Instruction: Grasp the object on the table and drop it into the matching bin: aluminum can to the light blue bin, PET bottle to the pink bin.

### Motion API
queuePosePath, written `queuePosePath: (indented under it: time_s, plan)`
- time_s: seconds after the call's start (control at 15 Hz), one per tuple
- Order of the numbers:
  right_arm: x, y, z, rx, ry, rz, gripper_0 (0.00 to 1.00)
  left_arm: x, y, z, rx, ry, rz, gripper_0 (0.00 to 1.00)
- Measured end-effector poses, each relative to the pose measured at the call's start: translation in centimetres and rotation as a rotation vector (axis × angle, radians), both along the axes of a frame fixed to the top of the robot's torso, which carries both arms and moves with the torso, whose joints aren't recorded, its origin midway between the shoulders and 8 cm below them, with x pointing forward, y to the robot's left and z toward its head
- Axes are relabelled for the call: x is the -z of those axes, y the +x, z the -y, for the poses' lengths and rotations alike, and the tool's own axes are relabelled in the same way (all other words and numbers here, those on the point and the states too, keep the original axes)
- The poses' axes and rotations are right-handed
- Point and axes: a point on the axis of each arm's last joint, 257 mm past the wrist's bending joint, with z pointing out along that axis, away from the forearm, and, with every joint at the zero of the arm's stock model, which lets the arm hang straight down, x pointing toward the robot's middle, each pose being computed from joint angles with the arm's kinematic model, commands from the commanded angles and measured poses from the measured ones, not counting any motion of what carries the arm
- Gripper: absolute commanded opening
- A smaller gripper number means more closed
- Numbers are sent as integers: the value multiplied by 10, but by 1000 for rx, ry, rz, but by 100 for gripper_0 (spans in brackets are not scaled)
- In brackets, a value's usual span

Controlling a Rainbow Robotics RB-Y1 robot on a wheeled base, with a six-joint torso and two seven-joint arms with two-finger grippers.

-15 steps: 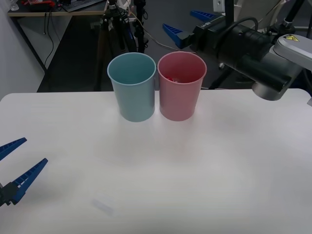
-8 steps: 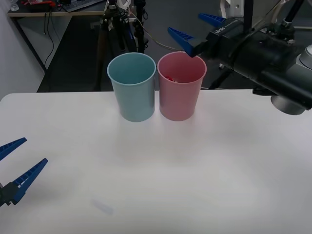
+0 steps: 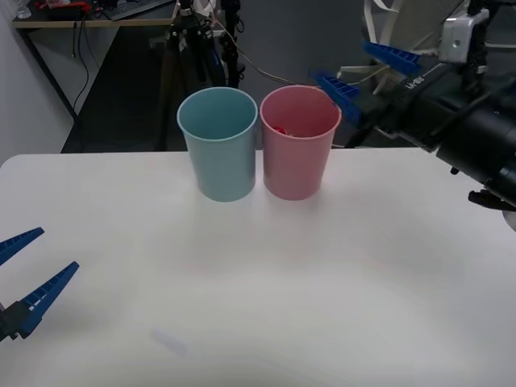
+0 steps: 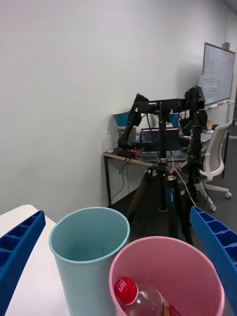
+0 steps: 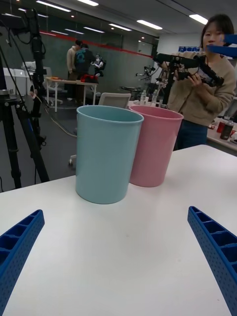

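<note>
PET bottle (image 4: pixel 140 298) lying inside pink bin (image 3: pixel 299 145) (red cap up), light blue bin (image 3: pixel 219 145) touching at nine o'clock; right gripper (image 3: pixel 364 71) spread empty at two o'clock; left gripper (image 3: pixel 28 270) splayed near table (image 3: pixel 339 274) edge.

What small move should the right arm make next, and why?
Probably pull the right tool back from the pink bin toward a rest pose. Its fingers are open and hold nothing, and the PET bottle with its red cap already lies inside that bin. The left tool waits open low over the table.
</note>
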Motion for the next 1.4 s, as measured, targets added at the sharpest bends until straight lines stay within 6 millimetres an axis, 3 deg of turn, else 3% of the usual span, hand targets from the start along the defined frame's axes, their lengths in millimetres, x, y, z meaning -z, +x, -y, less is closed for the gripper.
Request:
queuePosePath:
  time_s: [0.4, 0.73, 1.4]
  plan:
    - [10, -24, 43, 87, -4, 12, 100, 0, 0, 0, 0, 0, 0, 100]
    - [27, -42, 62, 117, -1, -9, 100, 0, 0, 0, 0, 0, 0, 100]
    - [112, -114, 96, 98, 94, -157, 100, 0, 0, 0, 0, 0, 0, 100]
